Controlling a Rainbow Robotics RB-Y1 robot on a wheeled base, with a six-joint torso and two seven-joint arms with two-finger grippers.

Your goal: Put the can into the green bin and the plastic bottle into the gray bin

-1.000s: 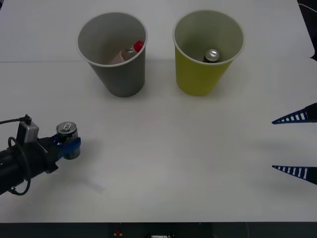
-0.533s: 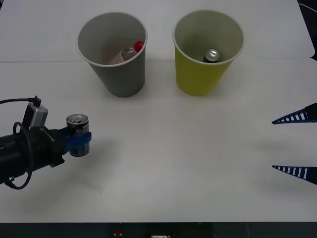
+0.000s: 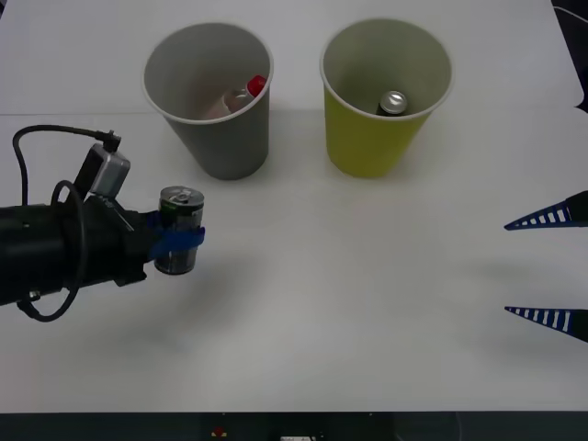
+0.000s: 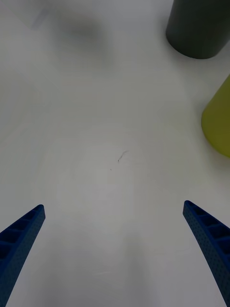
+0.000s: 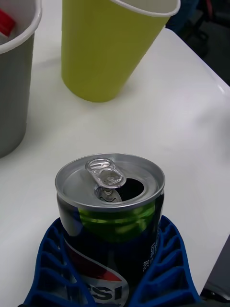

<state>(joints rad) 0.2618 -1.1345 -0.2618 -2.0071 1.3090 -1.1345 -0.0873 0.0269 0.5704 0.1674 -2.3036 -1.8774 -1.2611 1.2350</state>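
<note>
My left gripper (image 3: 184, 243) is shut on the can (image 3: 181, 210), a small can with a shiny open top and a green band on its dark side. It holds the can upright above the table's left part, in front of the gray bin (image 3: 225, 138). The left wrist view has the can (image 5: 111, 192) between my blue fingers (image 5: 167, 268), with the green bin (image 5: 105, 53) beyond it. The plastic bottle (image 3: 241, 96) with its red cap lies inside the gray bin. My right gripper (image 3: 547, 267) waits open at the right edge.
A second can (image 3: 393, 102) lies inside the green bin (image 3: 372, 142). Both bins stand side by side at the back of the white table (image 3: 349, 303). In the right wrist view the gray bin (image 4: 199, 26) and green bin (image 4: 218, 124) are ahead of my open right gripper (image 4: 115, 249).
My left gripper has lifted the can off the table and carried it to the right and toward the bins. The right arm has not moved.
</note>
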